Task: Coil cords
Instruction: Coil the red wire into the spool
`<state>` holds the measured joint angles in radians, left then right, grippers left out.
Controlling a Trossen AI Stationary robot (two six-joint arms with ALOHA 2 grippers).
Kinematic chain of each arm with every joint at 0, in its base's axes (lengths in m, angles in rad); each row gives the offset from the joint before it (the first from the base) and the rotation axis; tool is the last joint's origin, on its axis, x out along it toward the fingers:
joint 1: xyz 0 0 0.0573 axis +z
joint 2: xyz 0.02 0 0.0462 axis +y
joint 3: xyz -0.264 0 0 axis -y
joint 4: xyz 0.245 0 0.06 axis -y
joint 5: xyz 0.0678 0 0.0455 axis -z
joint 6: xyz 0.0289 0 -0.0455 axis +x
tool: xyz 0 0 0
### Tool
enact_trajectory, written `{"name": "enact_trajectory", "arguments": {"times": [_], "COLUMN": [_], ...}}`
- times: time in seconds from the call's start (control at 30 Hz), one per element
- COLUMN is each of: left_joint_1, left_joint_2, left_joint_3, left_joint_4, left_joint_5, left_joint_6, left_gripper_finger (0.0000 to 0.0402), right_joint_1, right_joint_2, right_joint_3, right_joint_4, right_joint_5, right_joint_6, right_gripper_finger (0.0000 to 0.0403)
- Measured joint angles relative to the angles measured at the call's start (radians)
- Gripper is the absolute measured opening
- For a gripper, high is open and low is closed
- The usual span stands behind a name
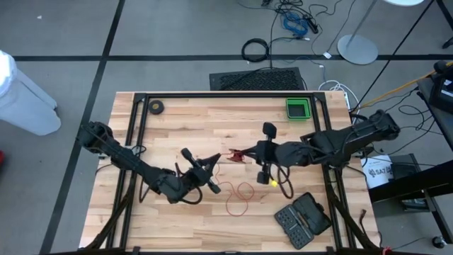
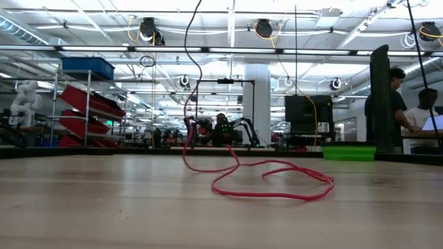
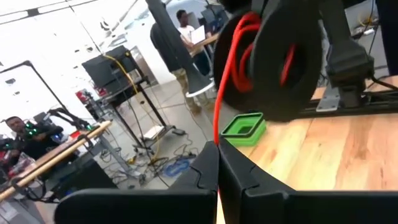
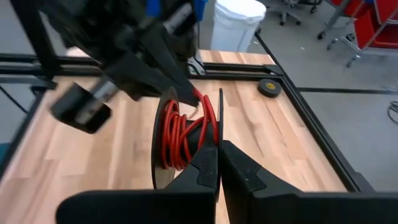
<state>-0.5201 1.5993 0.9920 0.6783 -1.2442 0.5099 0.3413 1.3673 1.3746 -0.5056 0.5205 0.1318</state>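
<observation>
The thin red cord (image 2: 270, 181) lies in loose loops on the table (image 1: 170, 134), also seen from above (image 1: 239, 195). One strand rises from them (image 2: 185, 83). Part of it is wound on the small black reel (image 4: 180, 134), held in the air mid-table (image 1: 236, 154). My left gripper (image 1: 216, 161) is shut on the cord just left of the reel (image 3: 267, 56). My right gripper (image 1: 244, 154) is shut on the reel from the right. My left gripper pinches a single strand of the red cord (image 3: 216, 134) between its two shut fingers, a short way from the reel. The strand runs on from the fingers up to the reel's windings. My right gripper pinches the rim of one black flange of the reel (image 4: 220, 124) between its two fingers, coming from the table's right. The reel stands on edge, lifted clear of the table, with the red windings beside the fingers.
A green tray (image 1: 298, 108) and a small black roll (image 1: 156, 107) sit near the far edge. A black tool case (image 1: 303, 219) lies at the near right. People stand beyond the table (image 2: 398, 104).
</observation>
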Motion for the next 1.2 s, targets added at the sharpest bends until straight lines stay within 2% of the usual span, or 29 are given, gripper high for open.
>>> {"name": "enact_trajectory", "arguments": {"times": [0.2, 0.4, 0.53, 0.9, 1.2], "left_joint_1": [0.001, 0.028, 0.054, 0.105, 0.139], "left_joint_2": [0.0, 0.0, 0.0, 0.0, 0.0], "left_joint_3": [0.0, 0.0, 0.0, 0.0, 0.0], "left_joint_4": [-0.065, -0.06, -0.059, -0.04, 0.026], "left_joint_5": [0.025, 0.192, 0.276, 0.423, 0.461], "left_joint_6": [-0.098, -0.186, -0.227, -0.295, -0.296], "left_gripper_finger": [0.0001, 0.0001, 0.0001, 0.0013, 0.0017], "right_joint_1": [0.05, 0.067, 0.066, 0.051, 0.017], "right_joint_2": [-0.028, -0.027, -0.019, 0.015, 0.07], "right_joint_3": [0.0, 0.0, 0.0, 0.0, 0.001], "right_joint_4": [0.019, 0.113, 0.146, 0.159, 0.255], "right_joint_5": [0.004, 0.006, 0.05, 0.214, 0.216], "right_joint_6": [0.0, -0.038, -0.058, -0.077, -0.116], "right_gripper_finger": [0.0, 0.0, 0.0, 0.0, 0.0]}}
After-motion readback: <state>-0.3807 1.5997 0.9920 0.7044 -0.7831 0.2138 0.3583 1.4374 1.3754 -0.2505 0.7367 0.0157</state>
